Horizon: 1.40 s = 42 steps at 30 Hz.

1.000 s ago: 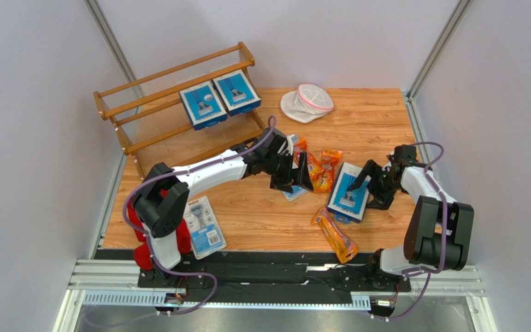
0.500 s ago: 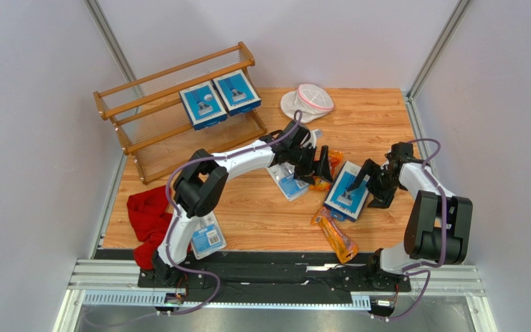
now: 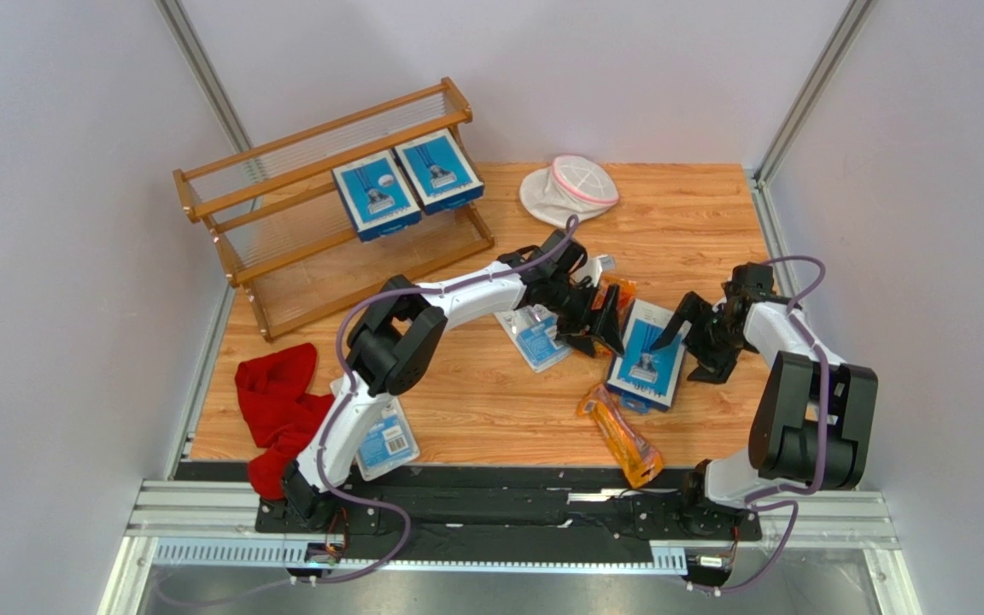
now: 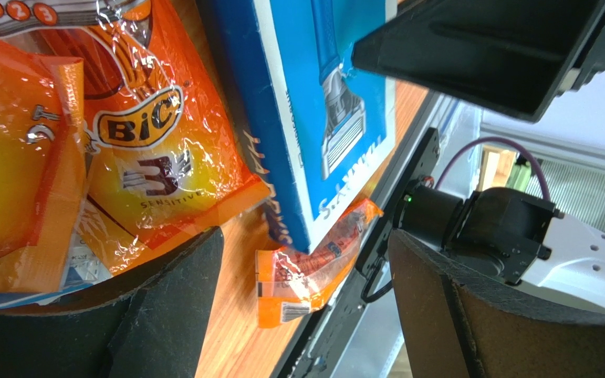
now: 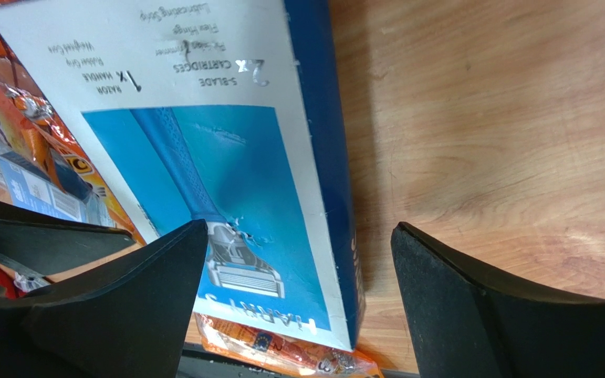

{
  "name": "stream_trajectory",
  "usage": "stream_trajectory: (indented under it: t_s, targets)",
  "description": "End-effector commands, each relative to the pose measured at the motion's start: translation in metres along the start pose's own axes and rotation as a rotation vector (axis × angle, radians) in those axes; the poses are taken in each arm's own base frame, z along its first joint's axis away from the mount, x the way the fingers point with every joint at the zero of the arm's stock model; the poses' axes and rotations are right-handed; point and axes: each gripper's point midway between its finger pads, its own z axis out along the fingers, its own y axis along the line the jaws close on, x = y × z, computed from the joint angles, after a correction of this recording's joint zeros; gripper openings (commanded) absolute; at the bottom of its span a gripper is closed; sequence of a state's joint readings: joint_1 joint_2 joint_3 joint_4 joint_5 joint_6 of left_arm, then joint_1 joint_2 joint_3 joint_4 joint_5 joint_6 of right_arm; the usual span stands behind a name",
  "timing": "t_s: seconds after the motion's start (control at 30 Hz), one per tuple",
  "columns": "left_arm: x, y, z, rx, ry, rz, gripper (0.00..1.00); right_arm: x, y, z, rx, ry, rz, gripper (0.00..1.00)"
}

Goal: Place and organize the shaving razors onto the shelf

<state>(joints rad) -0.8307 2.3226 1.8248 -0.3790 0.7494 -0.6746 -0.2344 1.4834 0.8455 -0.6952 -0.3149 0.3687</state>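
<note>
The brown wooden shelf (image 3: pixel 282 192) stands at the back left with two blue razor boxes (image 3: pixel 378 195) (image 3: pixel 438 171) on its top tier. A third blue box (image 3: pixel 646 354) (image 4: pixel 321 102) (image 5: pixel 227 157) lies flat on the table. My left gripper (image 3: pixel 603 320) (image 4: pixel 306 307) hangs open low over the orange bags (image 3: pixel 608 303) (image 4: pixel 156 157), beside that box's left edge. My right gripper (image 3: pixel 694 344) (image 5: pixel 298 291) is open, its jaws astride the box's right edge. Another orange bag (image 3: pixel 619 436) (image 4: pixel 313 272) lies near the front. One blister pack (image 3: pixel 536 336) lies under the left arm, another (image 3: pixel 382 433) sits front left.
A red cloth (image 3: pixel 277 408) is bunched at the front left by the left arm's base. The round white pouch with pink trim (image 3: pixel 570 188) rests at the back centre. Grey walls close in both sides, and the lone orange bag juts just past the table's front edge.
The left arm has swung right, carrying its open gripper from the blister pack to the orange bags beside the blue box, uncovering the red cloth. The right arm has barely moved.
</note>
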Motion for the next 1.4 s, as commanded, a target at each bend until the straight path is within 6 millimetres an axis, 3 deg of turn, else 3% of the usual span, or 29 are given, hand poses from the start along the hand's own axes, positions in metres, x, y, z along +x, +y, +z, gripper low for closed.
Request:
stream_trajectory:
  t_s: [0.0,0.13,0.3,0.47,0.73,0.93,1.07,1.27,1.37]
  targets:
    - [0.004,-0.014,0.0,0.043,0.043,0.051,0.85,-0.034,0.007,-0.003,-0.008,-0.108,-0.036,0.91]
    - [0.007,-0.006,0.003,0.022,0.054,0.031,0.85,-0.041,0.016,0.005,-0.052,-0.093,-0.033,0.89]
    - [0.01,-0.005,0.002,0.027,0.038,0.026,0.85,-0.037,0.027,0.014,-0.122,-0.037,-0.045,0.75]
    - [0.014,-0.007,0.002,0.056,0.048,0.019,0.85,-0.04,0.039,0.013,-0.15,-0.048,-0.089,0.73]
    - [0.017,0.0,0.004,0.032,0.031,-0.021,0.84,-0.023,0.077,0.016,-0.165,-0.003,-0.28,0.72]
    - [0.012,0.022,0.001,-0.07,-0.031,-0.093,0.83,-0.012,0.086,0.017,-0.203,0.042,-0.31,0.71]
    - [0.017,0.042,-0.002,-0.094,-0.079,-0.15,0.72,-0.008,0.084,0.02,-0.203,0.067,-0.304,0.7]
    - [0.009,0.033,-0.004,-0.026,-0.162,-0.116,0.57,0.004,0.07,0.03,-0.154,0.14,-0.273,0.7]
    - [0.003,0.02,-0.005,0.037,-0.175,-0.08,0.46,0.006,0.069,0.033,-0.151,0.157,-0.27,0.69]
